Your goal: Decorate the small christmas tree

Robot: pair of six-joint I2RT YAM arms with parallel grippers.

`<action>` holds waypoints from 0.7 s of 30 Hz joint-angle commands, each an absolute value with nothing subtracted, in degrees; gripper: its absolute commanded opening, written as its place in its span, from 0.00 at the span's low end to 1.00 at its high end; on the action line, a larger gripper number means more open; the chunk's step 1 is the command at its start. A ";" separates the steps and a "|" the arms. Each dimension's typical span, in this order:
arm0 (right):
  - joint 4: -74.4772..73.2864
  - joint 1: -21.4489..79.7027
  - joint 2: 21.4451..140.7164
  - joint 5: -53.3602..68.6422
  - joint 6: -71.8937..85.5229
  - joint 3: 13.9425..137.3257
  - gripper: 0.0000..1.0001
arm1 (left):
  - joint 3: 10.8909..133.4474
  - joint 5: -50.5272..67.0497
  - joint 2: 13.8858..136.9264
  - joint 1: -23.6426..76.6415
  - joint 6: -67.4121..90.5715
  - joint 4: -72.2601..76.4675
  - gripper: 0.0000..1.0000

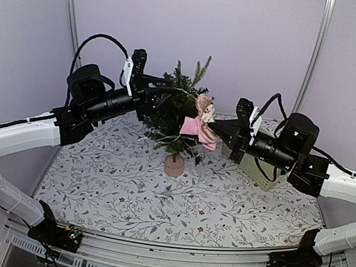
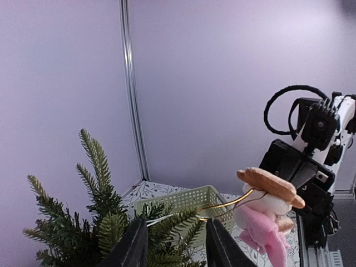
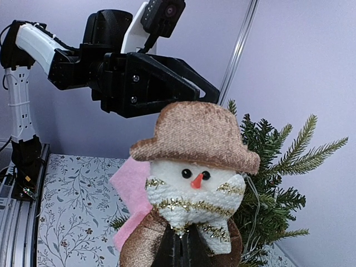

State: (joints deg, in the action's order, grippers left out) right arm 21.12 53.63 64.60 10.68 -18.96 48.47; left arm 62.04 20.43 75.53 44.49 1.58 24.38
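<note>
The small christmas tree (image 1: 175, 111) stands mid-table on a tan base (image 1: 174, 165); its branches also show in the left wrist view (image 2: 94, 222) and the right wrist view (image 3: 275, 183). My right gripper (image 1: 213, 132) is shut on a snowman ornament (image 3: 194, 167) with a brown hat and pink scarf, held beside the tree's right side (image 1: 203, 111). Its gold hanging loop (image 2: 231, 204) stretches toward my left gripper (image 2: 175, 242). My left gripper is open, its fingers in front of the tree near the top (image 1: 183, 96). The loop's end lies at the right finger (image 2: 218, 239).
A pale green perforated basket (image 2: 189, 201) sits on the table behind the right arm (image 1: 253, 169). The table has a floral-patterned cloth (image 1: 122, 191). Purple walls with metal poles (image 2: 132, 89) close in the back.
</note>
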 commanded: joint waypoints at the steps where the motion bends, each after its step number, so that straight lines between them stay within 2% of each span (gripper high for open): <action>1: 23.03 52.61 66.57 13.09 -18.22 50.88 0.00 | 63.34 21.85 75.89 43.87 2.11 25.12 0.38; 21: 24.52 48.71 68.20 18.24 -15.64 50.97 0.00 | 64.24 22.53 79.10 43.86 1.58 26.37 0.35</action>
State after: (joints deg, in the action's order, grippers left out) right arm 22.50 48.99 67.61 16.14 -16.12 49.21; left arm 62.46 21.87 78.46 44.45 1.72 24.64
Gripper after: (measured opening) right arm 0.018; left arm 0.354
